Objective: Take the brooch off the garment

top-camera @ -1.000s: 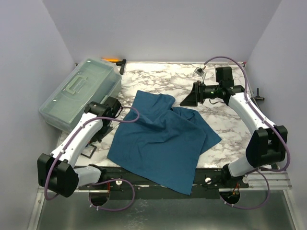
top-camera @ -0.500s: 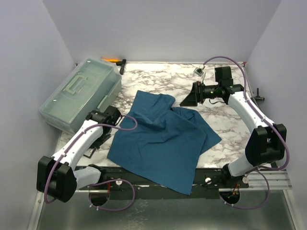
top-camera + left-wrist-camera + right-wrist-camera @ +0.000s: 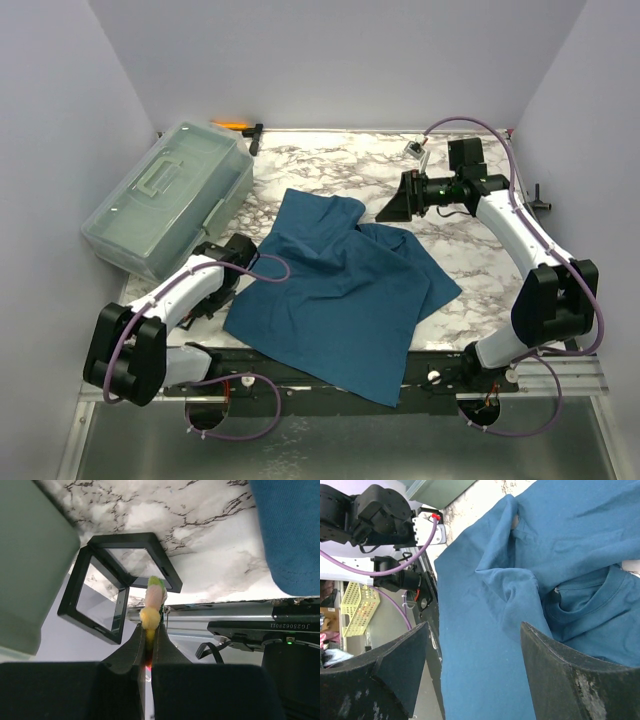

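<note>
Gripping the brooch (image 3: pixel 152 602) between fingers pinched to a narrow slit, the left gripper (image 3: pixel 148 632) hangs over the near-left corner of the marble table (image 3: pixel 210 565), at 8 o'clock from the garment (image 3: pixel 345 285). The brooch shows a yellow lobe, a pink one and a green tip. It is clear of the cloth, whose nearest edge lies at 2 o'clock in the left wrist view. Directly beyond the brooch sits a black hinged display case (image 3: pixel 107 587), lying unfolded with two clear panes; contact between brooch and case cannot be determined. A grey-green lidded container (image 3: pixel 170 195) stands at 10 o'clock on the table. The right gripper (image 3: pixel 393 205) is at 1 o'clock from the garment, jaws spread wide and holding nothing, with crumpled teal cloth visible between its fingers in the right wrist view.
</note>
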